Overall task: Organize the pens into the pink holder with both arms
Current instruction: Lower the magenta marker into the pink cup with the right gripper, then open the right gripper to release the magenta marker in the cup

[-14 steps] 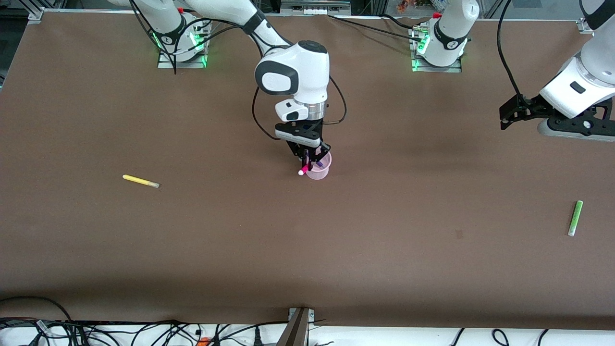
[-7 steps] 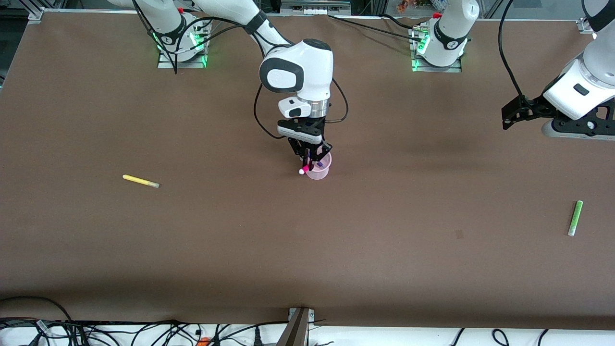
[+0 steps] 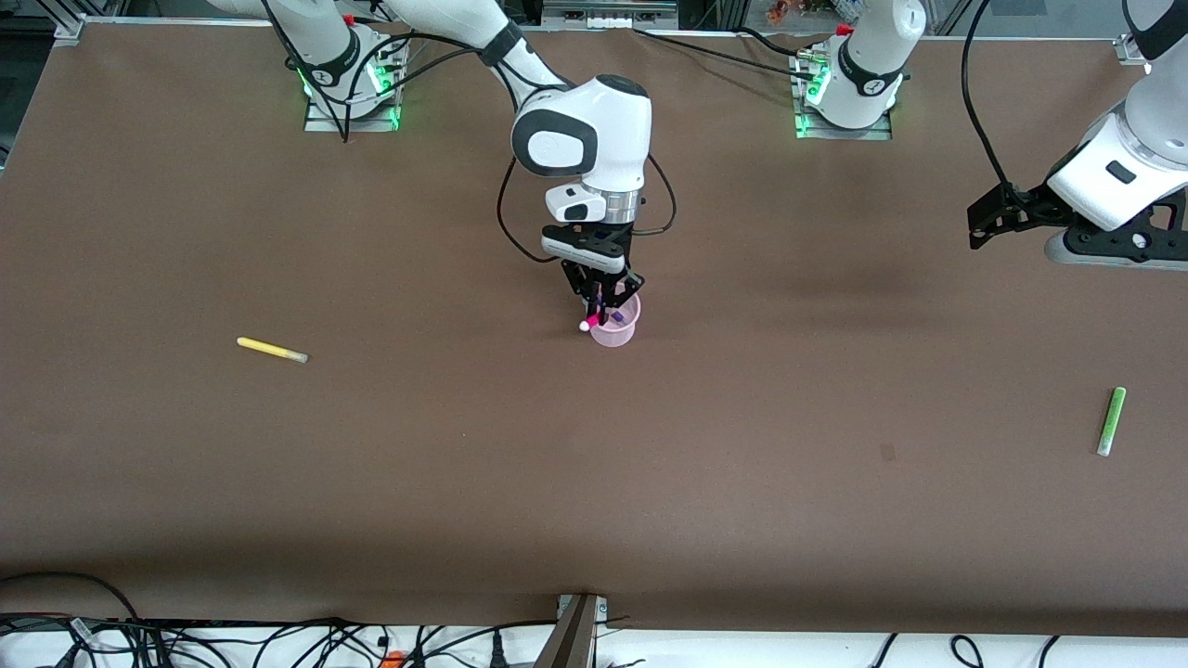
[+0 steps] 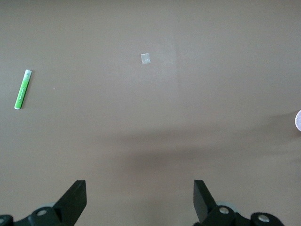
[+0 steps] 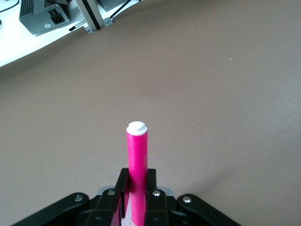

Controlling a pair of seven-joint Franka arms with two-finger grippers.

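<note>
Magenta pen (image 5: 136, 160): gripped between the closed jaws of the right gripper (image 3: 599, 301), held over the pink holder (image 3: 616, 325) near the frame's centre.
Purple pen (image 3: 617, 316): seen inside the holder.
Yellow pen (image 3: 271, 350): lying on the table (image 3: 594, 464), middle of the frame toward its edge.
Lime green pen (image 4: 22, 89): lying at the frame's right edge region, toward the left arm's end.
Left gripper (image 4: 140, 200): jaws spread wide, nothing held, kept waiting over bare table.

A robotics lab: two white jointed arms (image 3: 580, 139) bolted to a brown-covered bench (image 3: 594, 482), aluminium framing (image 3: 608, 11) and loose black cables (image 3: 278, 640) along its edges.
</note>
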